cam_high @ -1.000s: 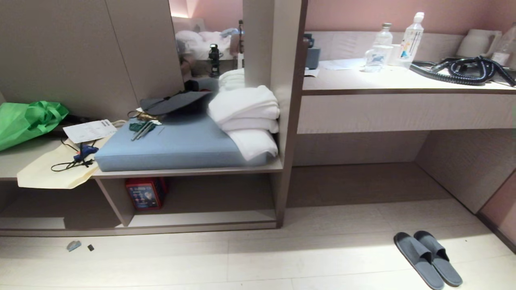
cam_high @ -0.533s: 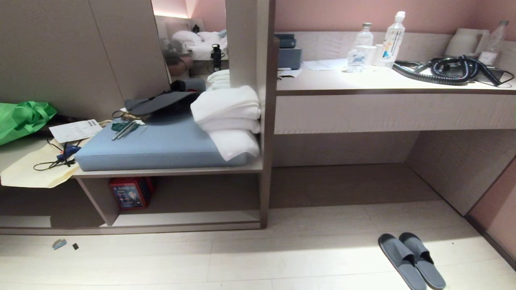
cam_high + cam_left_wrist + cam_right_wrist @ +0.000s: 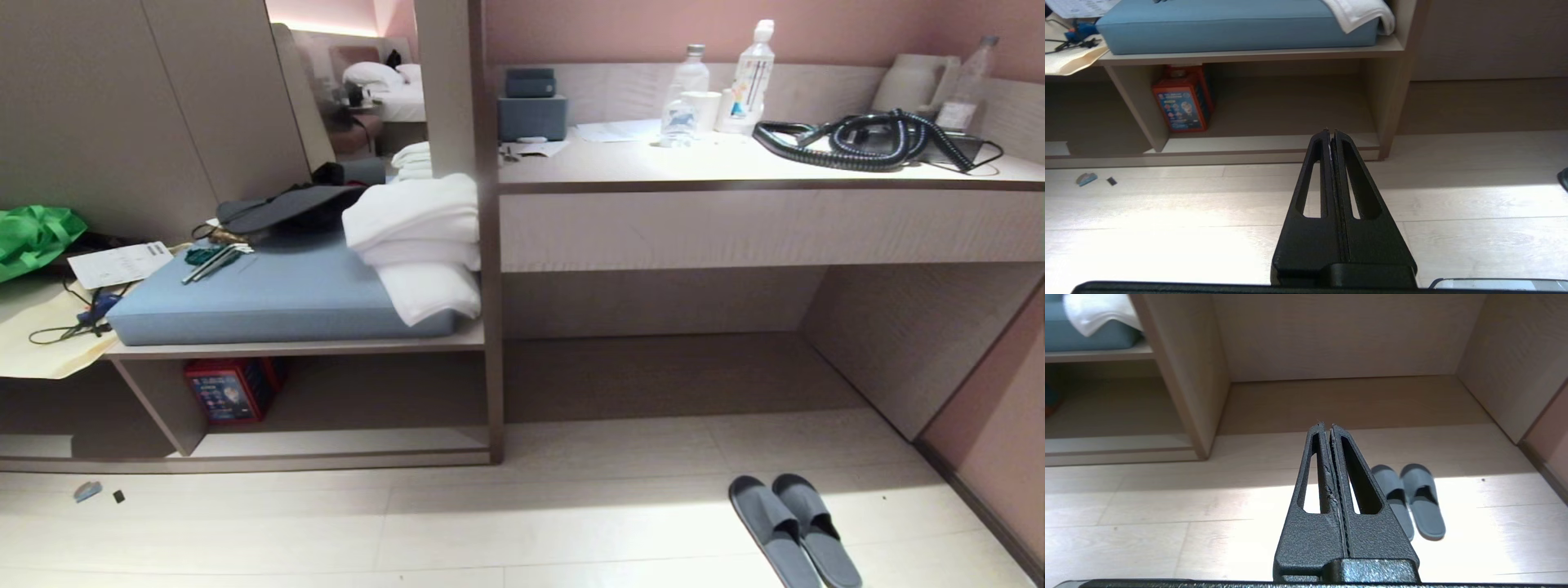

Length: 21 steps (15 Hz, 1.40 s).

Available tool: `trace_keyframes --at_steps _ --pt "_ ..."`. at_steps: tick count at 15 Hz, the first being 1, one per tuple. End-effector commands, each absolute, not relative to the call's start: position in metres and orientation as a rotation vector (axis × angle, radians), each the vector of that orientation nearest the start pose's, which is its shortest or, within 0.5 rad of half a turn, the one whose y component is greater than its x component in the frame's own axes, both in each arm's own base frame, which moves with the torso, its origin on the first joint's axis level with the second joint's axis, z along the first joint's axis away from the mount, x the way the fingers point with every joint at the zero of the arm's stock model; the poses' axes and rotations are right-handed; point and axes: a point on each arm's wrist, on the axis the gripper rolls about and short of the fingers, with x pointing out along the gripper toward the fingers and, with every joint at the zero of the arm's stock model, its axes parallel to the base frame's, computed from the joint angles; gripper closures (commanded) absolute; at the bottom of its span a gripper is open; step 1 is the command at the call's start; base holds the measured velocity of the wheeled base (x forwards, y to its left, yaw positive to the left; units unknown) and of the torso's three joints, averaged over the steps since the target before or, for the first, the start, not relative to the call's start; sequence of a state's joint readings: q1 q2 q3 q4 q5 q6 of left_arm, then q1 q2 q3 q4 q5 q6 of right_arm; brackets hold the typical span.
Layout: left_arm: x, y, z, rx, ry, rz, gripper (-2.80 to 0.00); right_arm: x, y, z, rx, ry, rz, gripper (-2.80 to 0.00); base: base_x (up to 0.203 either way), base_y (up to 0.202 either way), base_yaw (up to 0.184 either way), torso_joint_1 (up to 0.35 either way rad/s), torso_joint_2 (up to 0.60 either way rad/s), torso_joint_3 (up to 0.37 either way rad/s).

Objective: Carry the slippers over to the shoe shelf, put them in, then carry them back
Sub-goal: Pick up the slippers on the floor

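On the pale floor, slippers point(image 3: 793, 529) side by side, toes toward the desk, both grippers closed, empty

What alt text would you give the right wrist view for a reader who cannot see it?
The right gripper, jaws shut and empty, hangs over a pale wood floor. The slippers, a grey-blue pair, lie side by side on the floor beyond it, in front of an open recess under a desk. The shoe shelf stands to the left of a beige upright panel.
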State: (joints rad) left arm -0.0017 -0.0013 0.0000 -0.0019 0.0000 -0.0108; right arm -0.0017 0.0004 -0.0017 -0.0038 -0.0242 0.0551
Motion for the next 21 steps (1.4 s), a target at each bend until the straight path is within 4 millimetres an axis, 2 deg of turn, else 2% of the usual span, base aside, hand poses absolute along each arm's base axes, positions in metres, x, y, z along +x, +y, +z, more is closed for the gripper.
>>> trace_keyframes --at_steps 1,17,21 --pt "-0.0228 0.0000 0.0758 -0.011 -0.003 -0.002 0.00 -0.0228 -0.0005 0.0764 0.055 -0.005 -0.026 0.00 0.000 -0.200 0.002 0.002 0.00 0.002" --pt "-0.0228 0.0000 0.0758 -0.008 -0.003 -0.002 0.00 -0.0229 -0.0005 0.0764 0.055 -0.007 -0.026 0.00 0.000 -0.195 0.003 0.002 0.00 0.002" --pt "-0.0228 0.0000 0.0758 -0.006 -0.003 -0.002 0.00 -0.0228 -0.0005 0.0764 0.055 -0.005 -0.026 0.00 0.000 -0.084 0.002 0.002 0.00 0.002"
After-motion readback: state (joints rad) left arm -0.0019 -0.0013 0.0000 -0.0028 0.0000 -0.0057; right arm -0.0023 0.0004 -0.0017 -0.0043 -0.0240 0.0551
